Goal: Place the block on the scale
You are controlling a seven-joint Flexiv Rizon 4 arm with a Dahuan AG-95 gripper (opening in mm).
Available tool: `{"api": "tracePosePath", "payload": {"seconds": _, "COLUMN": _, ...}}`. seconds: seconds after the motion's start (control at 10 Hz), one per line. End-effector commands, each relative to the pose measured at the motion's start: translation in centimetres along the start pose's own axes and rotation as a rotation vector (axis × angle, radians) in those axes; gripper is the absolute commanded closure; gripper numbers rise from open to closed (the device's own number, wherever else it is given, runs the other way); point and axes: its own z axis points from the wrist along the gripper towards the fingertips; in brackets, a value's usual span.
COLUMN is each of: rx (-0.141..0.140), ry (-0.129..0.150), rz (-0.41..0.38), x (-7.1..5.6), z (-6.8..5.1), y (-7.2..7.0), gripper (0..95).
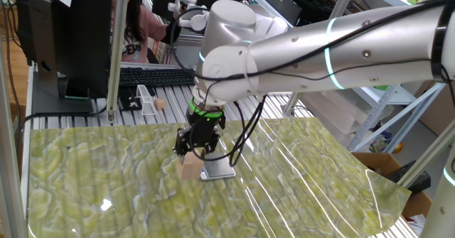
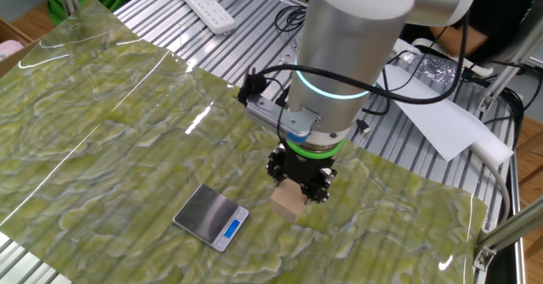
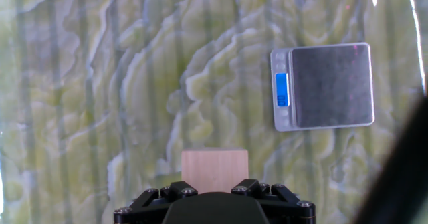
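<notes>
A silver-grey arm (image 1: 341, 46) of thick rounded segments — ringed with glowing cyan bands, a green collar at the wrist — trailing black cables and ending in a black, screw-studded gripper (image 2: 299, 180).

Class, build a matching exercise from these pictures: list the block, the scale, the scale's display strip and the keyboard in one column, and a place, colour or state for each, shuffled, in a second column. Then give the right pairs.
Things:
1. block
2. scale
3. display strip
4. keyboard

Descriptions:
A. lit blue
B. behind the patterned mat, on the ribbed table
C. held between the jaws of the gripper
D. lying flat on the mat, nothing on its plate

Pairs: 1-C, 2-D, 3-A, 4-B
</notes>
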Motion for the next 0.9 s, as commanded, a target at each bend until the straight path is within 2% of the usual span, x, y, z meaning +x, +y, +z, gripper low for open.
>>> {"api": "tracePosePath", "payload": {"seconds": 0.1, "rx": -0.003, "ry": -0.007, "rz": -0.012, "x": 0.1, "z": 0.3, "y": -0.9, "gripper": 95.0}}
{"api": "tracePosePath", "payload": {"seconds": 0.4, "rx": -0.005, "ry": 0.001, "rz": -0.033, "x": -0.6, "z": -0.2, "y": -2.0, "gripper": 95.0}}
{"api": "tracePosePath", "payload": {"seconds": 0.9, "rx": -0.005, "ry": 0.008, "rz": -0.049, "x": -1.2, "z": -0.7, "y": -2.5, "gripper": 95.0}}
